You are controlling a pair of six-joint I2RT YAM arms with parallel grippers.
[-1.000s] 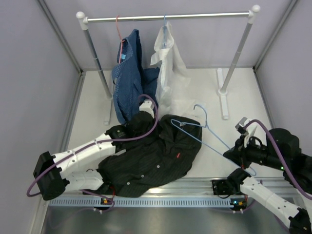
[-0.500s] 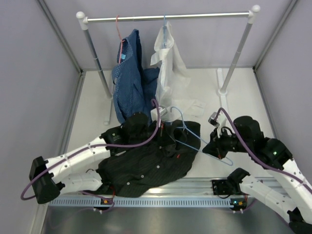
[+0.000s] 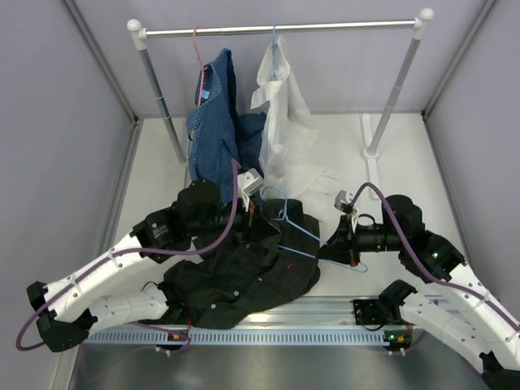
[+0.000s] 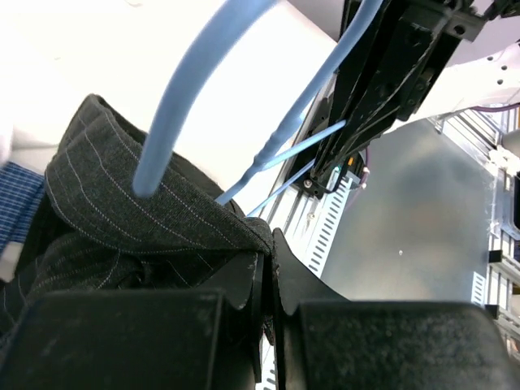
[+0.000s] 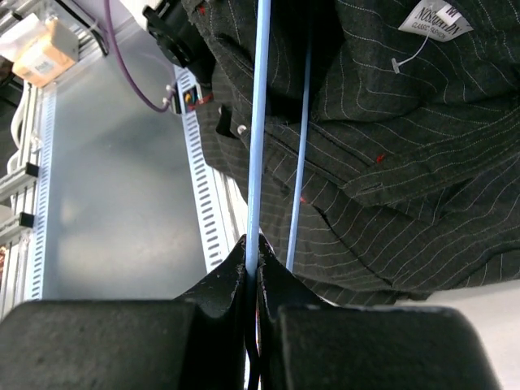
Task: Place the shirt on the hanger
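My left gripper pinches a fold of the black shirt, my right gripper the light-blue wire hanger; that thin wire could pivot and snag cloth ahead.

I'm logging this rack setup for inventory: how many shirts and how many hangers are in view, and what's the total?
Shirts: 3 (black shirt, blue patterned shirt, white shirt)
Hangers: 3 (light-blue wire hanger, red-orange hanger, blue hanger inside the white shirt)
Total: 6

Rear blocked by blue shirt and white shirt, middle by hanger; table open at right
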